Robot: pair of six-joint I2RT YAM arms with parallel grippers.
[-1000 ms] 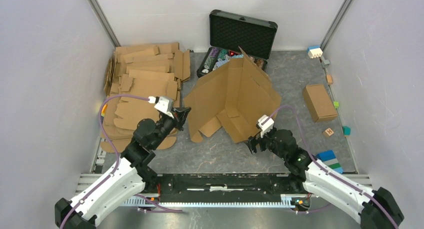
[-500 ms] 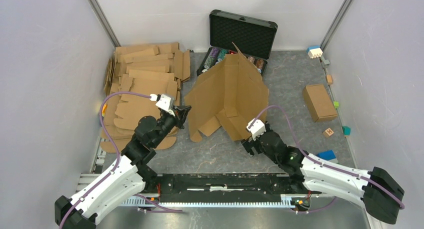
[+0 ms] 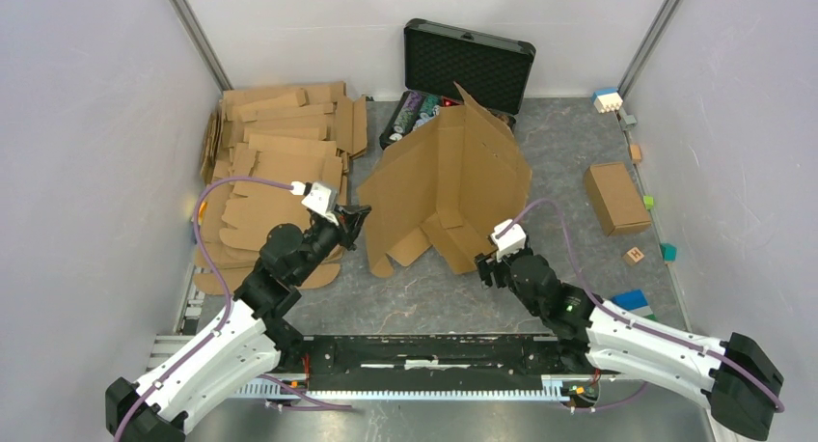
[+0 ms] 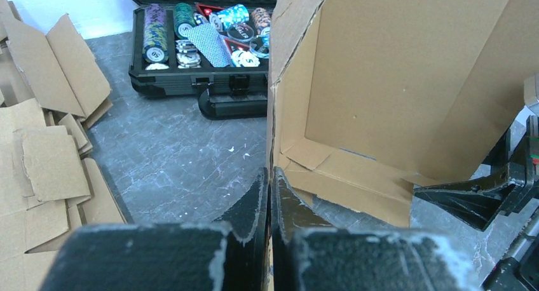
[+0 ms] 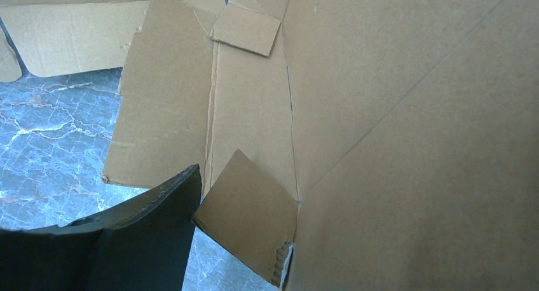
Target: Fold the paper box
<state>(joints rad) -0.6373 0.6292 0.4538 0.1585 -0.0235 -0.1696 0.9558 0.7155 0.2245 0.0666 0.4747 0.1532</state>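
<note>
Though under paper box (image 3: 453,172), grey table (image 3: 424,297)

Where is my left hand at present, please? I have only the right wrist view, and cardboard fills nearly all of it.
Observer: The left wrist view shows your left hand shut on the left edge of the paper box.
Operator: Thank you. Is it lying flat?
Observer: No. From above, it stands up like a tent, with its far corner rising in front of the open black case.
Operator: Is there anything off to my right?
Observer: Yes, a smaller cardboard box sits there, closed and well apart from the paper box.
</note>
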